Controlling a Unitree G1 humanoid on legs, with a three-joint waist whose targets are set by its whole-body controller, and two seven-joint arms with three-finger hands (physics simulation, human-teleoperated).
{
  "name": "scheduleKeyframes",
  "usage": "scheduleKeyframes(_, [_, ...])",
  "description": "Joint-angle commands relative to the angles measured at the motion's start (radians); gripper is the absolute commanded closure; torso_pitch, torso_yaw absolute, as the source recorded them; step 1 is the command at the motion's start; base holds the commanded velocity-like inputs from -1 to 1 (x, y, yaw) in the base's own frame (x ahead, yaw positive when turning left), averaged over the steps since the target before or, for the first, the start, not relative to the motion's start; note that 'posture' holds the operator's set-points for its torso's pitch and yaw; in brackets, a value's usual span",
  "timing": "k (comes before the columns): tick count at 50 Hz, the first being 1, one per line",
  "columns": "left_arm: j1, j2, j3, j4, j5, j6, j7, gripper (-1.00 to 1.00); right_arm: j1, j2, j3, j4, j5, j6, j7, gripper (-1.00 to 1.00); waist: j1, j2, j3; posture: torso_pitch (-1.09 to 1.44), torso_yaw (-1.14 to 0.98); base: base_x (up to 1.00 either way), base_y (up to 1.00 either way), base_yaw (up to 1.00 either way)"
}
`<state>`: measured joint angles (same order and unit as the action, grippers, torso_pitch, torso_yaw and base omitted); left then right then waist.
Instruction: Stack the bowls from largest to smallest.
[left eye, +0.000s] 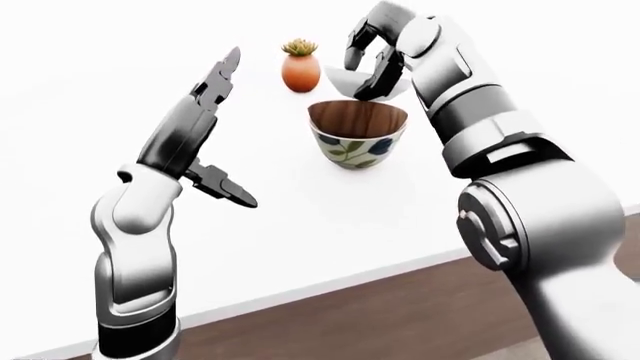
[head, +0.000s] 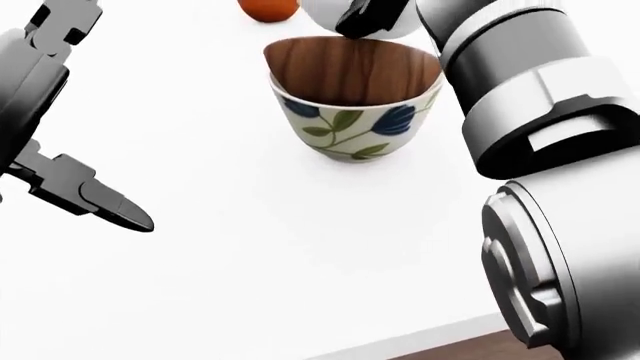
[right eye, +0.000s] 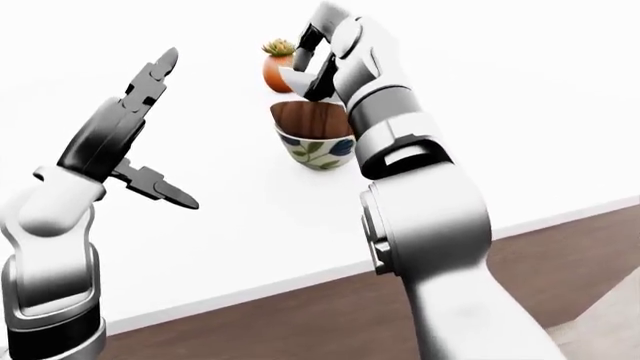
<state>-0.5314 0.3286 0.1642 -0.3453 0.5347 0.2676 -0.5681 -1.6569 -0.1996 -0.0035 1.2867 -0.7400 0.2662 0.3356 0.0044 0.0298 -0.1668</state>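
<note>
Bowls, three seen: a large cream ceramic bowl with blue flowers and green leaves, with a wooden bowl sitting in it, stands upright on the white table (head: 300, 247), and a smaller plain white bowl (left eye: 352, 81) is held in the air just above the large bowl's upper rim, slightly toward its right side in the left-eye view. Right hand (left eye: 378, 52) has its dark fingers (left eye: 372, 78) closed over the white bowl's rim, one set curling over the top and one reaching down the near wall; the bowl sits tilted in that hold and does not appear to touch the patterned bowl below. Left hand (left eye: 212, 124) is well to the left of all three bowls and holds nothing: two fingers (left eye: 226, 75) point up and away, the third finger (left eye: 228, 191) juts out low and to the right, so the spread is wide. Small orange round pot with a green-yellow succulent (left eye: 300, 67) stands on the table beyond the bowls, just left of the white bowl in the left-eye view. Head view crops the white bowl and the pot at its top edge and shows the left hand only in part; it gives the flower pattern best. Eye views alone show both arms at length; all views show the table's near edge and the brown floor (left eye: 380, 322) below it. Right-eye view hides most of the patterned bowl's right side behind the right forearm.
</note>
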Motion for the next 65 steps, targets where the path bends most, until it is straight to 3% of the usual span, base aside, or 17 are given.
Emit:
scheduleKeyframes(1, [-0.029, 0.009, 0.011, -0.029, 0.001, -0.014, 0.015, -1.0, -0.044, -0.013, -0.002, -0.049, -0.004, -0.021, -0.028, 1.0, 0.0, 0.003, -0.021, -0.27, 0.0, 0.0, 0.0, 0.0])
scheduleKeyframes(20, [-0.026, 0.015, 0.019, -0.025, -0.007, -0.021, 0.019, -1.0, 0.006, 0.005, 0.004, -0.05, -0.012, -0.023, -0.031, 0.99, 0.001, 0.004, -0.026, -0.27, 0.0, 0.0, 0.0, 0.0])
scheduleKeyframes(25, [-0.024, 0.017, 0.02, -0.035, -0.008, -0.014, 0.014, -1.0, 0.011, 0.004, 0.005, -0.051, -0.013, -0.023, -0.034, 0.82, 0.001, 0.004, -0.027, -0.27, 0.0, 0.0, 0.0, 0.0])
scheduleKeyframes(28, [-0.025, 0.016, 0.019, -0.036, -0.007, -0.013, 0.014, -1.0, 0.015, 0.003, 0.003, -0.049, -0.012, -0.027, -0.041, 0.54, 0.001, 0.004, -0.027, -0.27, 0.0, 0.0, 0.0, 0.0])
scheduleKeyframes(33, [-0.026, 0.016, 0.018, -0.024, -0.008, -0.022, 0.02, -1.0, 0.021, 0.005, 0.005, -0.05, -0.013, -0.031, -0.046, 0.25, 0.001, 0.004, -0.028, -0.27, 0.0, 0.0, 0.0, 0.0])
scheduleKeyframes(45, [-0.033, 0.018, 0.018, -0.031, -0.006, -0.013, 0.017, -1.0, 0.025, 0.001, 0.006, -0.059, -0.014, -0.031, -0.031, 0.33, 0.002, 0.003, -0.03, -0.27, 0.0, 0.0, 0.0, 0.0])
scheduleKeyframes(48, [-0.034, 0.018, 0.019, -0.042, -0.006, -0.003, 0.012, -1.0, 0.017, -0.013, 0.013, -0.072, -0.023, -0.028, 0.001, 0.22, 0.002, 0.002, -0.029, -0.27, 0.0, 0.0, 0.0, 0.0])
scheduleKeyframes(58, [-0.048, 0.021, 0.019, -0.05, -0.005, 0.015, 0.007, -1.0, -0.009, -0.103, -0.007, -0.213, -0.021, -0.016, 0.127, 0.26, 0.004, -0.003, -0.023, -0.27, 0.0, 0.0, 0.0, 0.0])
scheduleKeyframes(65, [-0.07, 0.062, 0.068, -0.06, -0.041, 0.055, -0.007, -1.0, 0.139, -0.258, -0.069, -0.636, -0.006, 0.085, 0.354, 0.31, 0.007, -0.015, -0.013, -0.27, 0.0, 0.0, 0.0, 0.0])
